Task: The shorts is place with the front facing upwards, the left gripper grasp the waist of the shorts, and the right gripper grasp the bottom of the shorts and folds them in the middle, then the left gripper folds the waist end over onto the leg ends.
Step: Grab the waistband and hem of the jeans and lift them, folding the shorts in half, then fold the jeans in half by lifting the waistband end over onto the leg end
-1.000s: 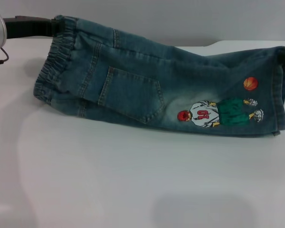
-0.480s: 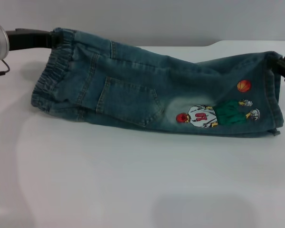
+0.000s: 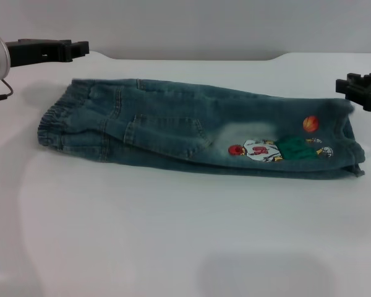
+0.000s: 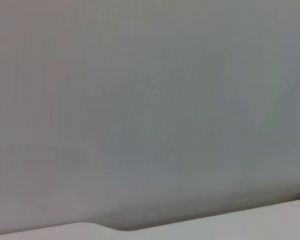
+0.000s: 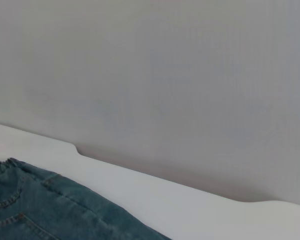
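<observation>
The shorts lie flat on the white table, folded lengthwise, with the patch pocket and the cartoon print facing up. The waist of the shorts is at the left, and the bottom of the shorts, the leg ends, is at the right. My left gripper hovers open above and behind the waist, holding nothing. Just behind the hems, my right gripper hangs nearly closed and clear of the cloth. The right wrist view shows the shorts from the hem side, with the elastic band farthest away.
The white table stretches in front of the shorts. A grey wall runs behind the table's back edge. The left wrist view holds only that wall and a strip of table edge.
Both grippers have let go of the shorts. The lifted upper edge has dropped flat onto the table, and both grippers have stayed nearly in place.
</observation>
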`<state>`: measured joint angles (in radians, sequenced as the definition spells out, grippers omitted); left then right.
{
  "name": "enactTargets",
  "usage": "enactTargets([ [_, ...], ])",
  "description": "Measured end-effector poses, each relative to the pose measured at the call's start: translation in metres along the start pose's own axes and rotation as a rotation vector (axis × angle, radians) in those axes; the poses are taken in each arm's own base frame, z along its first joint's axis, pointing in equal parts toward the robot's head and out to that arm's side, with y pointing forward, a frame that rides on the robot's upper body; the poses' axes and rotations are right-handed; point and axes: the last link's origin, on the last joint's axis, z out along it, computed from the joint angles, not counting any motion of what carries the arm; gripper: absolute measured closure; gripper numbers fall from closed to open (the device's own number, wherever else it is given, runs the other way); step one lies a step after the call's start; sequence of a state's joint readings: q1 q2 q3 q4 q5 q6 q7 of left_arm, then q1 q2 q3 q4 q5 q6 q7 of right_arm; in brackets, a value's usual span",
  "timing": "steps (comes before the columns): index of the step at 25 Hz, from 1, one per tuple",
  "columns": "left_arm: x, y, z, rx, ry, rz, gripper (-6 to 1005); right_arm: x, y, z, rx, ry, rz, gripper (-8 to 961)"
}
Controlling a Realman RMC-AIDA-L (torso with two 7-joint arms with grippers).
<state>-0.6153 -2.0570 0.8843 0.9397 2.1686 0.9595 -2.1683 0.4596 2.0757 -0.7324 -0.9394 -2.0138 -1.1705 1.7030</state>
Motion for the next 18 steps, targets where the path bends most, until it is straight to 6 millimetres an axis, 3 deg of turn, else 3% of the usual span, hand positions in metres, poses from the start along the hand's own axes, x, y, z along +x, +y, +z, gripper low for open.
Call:
enactTargets([
  [4, 0.001, 0.000, -0.001, -0.003, 0.012, -0.008, 667, -0.001, 0.000, -0.002, 0.003, -0.010, 0.001, 741],
  [10, 0.001, -0.003, -0.006, -0.010, 0.006, -0.010, 415, -0.005, -0.003, -0.006, 0.017, -0.018, -0.014, 602],
  [14, 0.002, -0.005, -0.009, -0.016, -0.006, 0.000, 332, -0.005, -0.004, -0.009, 0.025, -0.028, -0.016, 602],
  [16, 0.007, -0.014, -0.032, -0.087, -0.118, 0.075, 312, -0.004, -0.004, -0.012, 0.025, -0.047, -0.020, 601],
  [18, 0.006, -0.014, -0.040, -0.122, -0.153, 0.100, 315, -0.004, -0.004, -0.014, 0.022, -0.070, -0.024, 601],
])
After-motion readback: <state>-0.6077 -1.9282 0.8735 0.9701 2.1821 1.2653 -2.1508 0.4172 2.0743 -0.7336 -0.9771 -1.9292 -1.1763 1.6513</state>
